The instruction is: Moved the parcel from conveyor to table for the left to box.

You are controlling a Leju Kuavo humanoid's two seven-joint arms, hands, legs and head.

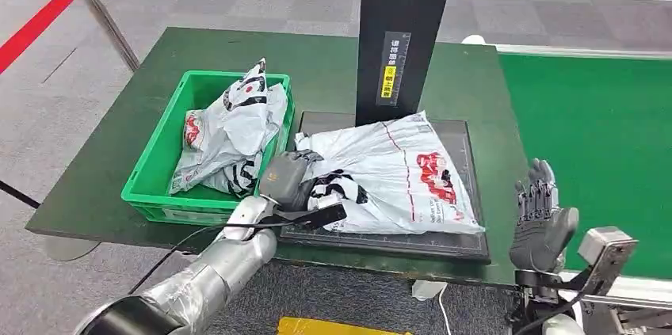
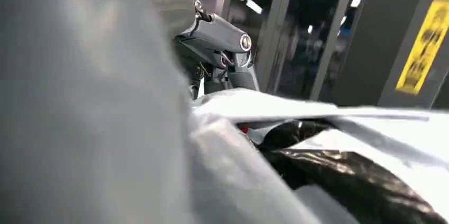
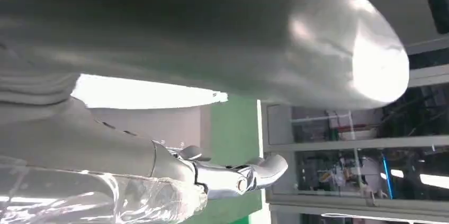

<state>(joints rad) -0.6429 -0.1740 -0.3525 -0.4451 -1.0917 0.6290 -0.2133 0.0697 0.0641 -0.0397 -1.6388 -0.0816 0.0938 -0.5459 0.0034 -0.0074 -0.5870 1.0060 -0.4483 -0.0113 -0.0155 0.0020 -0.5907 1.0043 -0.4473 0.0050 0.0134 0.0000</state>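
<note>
A white plastic parcel [image 1: 396, 177] with red and black print lies on a black plate [image 1: 474, 162] on the dark green table [image 1: 119, 153]. My left hand [image 1: 287, 177] sits on the parcel's left end, fingers curled over its edge, gripping it. In the left wrist view its fingers [image 2: 225, 41] reach over the crumpled parcel [image 2: 254, 105]. A green box [image 1: 154, 169] with several similar parcels stands just left of that hand. My right hand [image 1: 541, 220] stands upright off the table's right front corner, fingers apart and holding nothing; the right wrist view shows its fingers [image 3: 238, 176] spread.
A black post [image 1: 404, 34] with a yellow label rises behind the plate. The green conveyor belt [image 1: 602, 137] runs along the table's right side. A red barrier belt [image 1: 32, 26] on a stanchion stands at the far left.
</note>
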